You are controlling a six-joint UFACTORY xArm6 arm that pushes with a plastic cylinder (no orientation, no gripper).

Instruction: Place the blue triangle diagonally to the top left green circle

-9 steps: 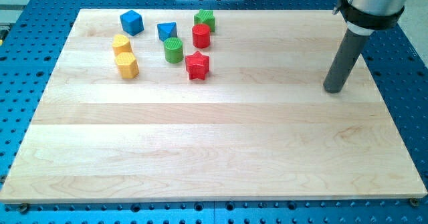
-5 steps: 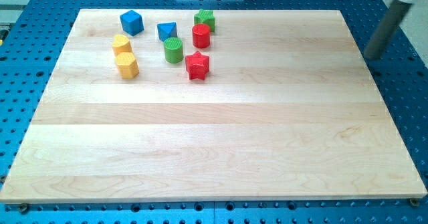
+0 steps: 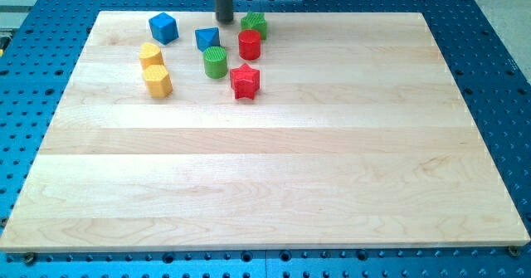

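The blue triangle (image 3: 207, 38) lies near the board's top left, just up and left of the green circle (image 3: 215, 62). My tip (image 3: 224, 21) stands at the board's top edge, a little above and to the right of the blue triangle, between it and the green star (image 3: 255, 24), touching neither.
A blue cube (image 3: 163, 27) lies at the view's top left. Two yellow blocks (image 3: 150, 56) (image 3: 157, 81) lie below it. A red cylinder (image 3: 250, 44) and a red star (image 3: 245, 81) lie right of the green circle. The wooden board (image 3: 265, 170) rests on a blue perforated table.
The rod moved from the board's right side, off past the right edge, then to the top edge above the blue triangle. No block has moved.
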